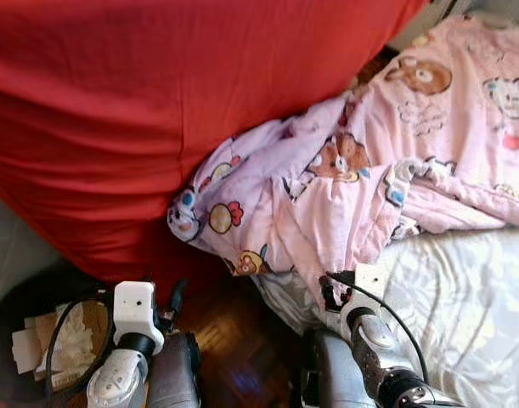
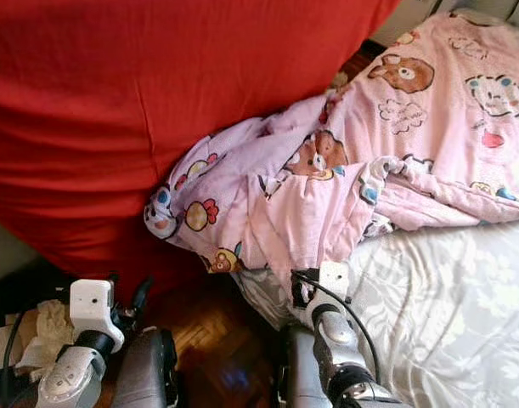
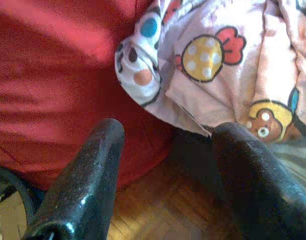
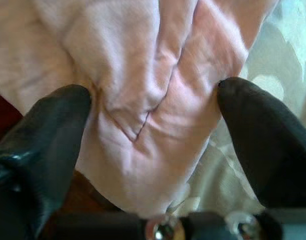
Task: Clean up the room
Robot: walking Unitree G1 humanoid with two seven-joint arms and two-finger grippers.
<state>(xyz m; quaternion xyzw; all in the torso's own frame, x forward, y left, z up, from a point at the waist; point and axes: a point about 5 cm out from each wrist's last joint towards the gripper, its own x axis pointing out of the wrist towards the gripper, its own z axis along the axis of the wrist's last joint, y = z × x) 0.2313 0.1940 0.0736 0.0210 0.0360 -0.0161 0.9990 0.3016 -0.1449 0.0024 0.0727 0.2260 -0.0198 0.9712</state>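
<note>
A pink blanket (image 1: 352, 170) printed with cartoon bears and sweets lies crumpled over the bed, one corner hanging toward the floor. My right gripper (image 4: 153, 92) is at the blanket's lower edge. Its two black fingers (image 4: 47, 130) stand wide apart, and a fold of the pink cloth (image 4: 142, 120) lies between them, unpinched. My left gripper (image 3: 170, 135) is open and holds nothing. It hovers well above the wooden floor and points at the blanket's hanging corner (image 3: 203, 55). In the left eye view my left arm (image 1: 132, 331) is bottom left and my right arm (image 1: 365, 340) is bottom centre.
A large red fabric mass (image 1: 157, 102) fills the upper left and touches the blanket. The bed's pale grey flowered sheet (image 1: 463, 306) lies at the right. A dark bin with crumpled paper (image 1: 47, 340) stands at the bottom left. Dark parquet floor (image 1: 242, 331) shows between my arms.
</note>
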